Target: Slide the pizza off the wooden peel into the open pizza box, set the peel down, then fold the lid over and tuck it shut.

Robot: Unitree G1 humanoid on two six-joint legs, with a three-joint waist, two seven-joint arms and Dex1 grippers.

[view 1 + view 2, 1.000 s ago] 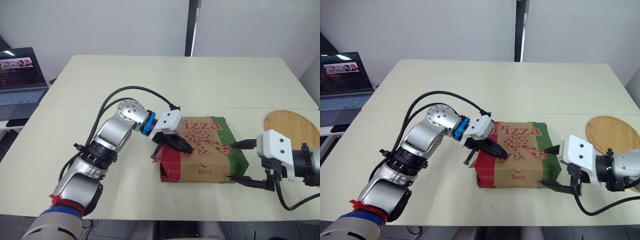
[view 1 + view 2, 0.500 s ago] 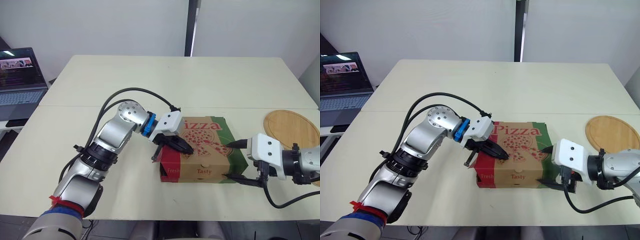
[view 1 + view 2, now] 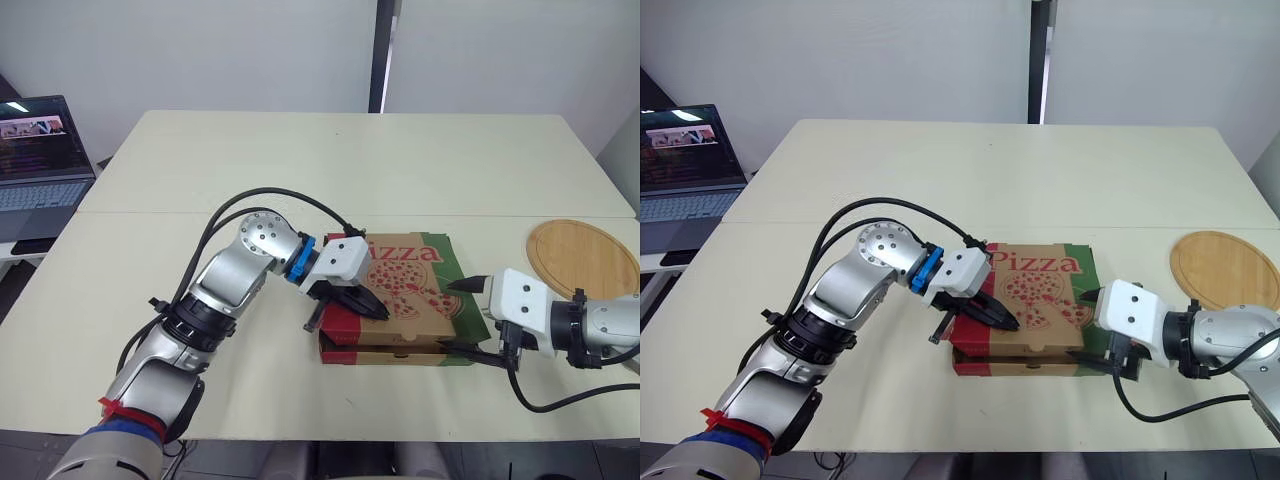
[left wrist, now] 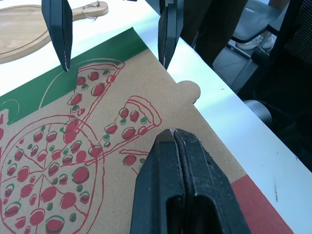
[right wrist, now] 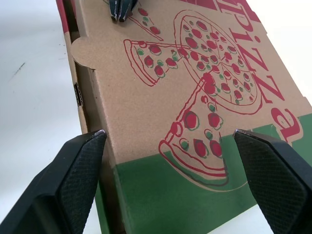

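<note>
Box (image 3: 385, 351) is sitting lid-up mid-table (image 3: 300, 170), peel (image 3: 585, 258) well to its right | left gripper (image 3: 375, 311) is resting on lid (image 3: 415, 290), fingers together, gripping nothing | right gripper (image 3: 447, 316) is gaping wide astride the box's right end, empty | cardboard probably light, springy, easily dented: press by the front tab (image 4: 188, 90).

A cream table (image 3: 300, 160) takes up most of the room, with a seam (image 3: 180, 212) running across its middle from left to right. Behind its far edge rises a plain white wall (image 3: 200, 50), evenly lit and split by one dark upright strip (image 3: 382, 55). Off the table's left side an open laptop (image 3: 40, 150) glows. By its near edge stands a black chair (image 4: 292, 44) on grey floor (image 4: 229, 70).
</note>
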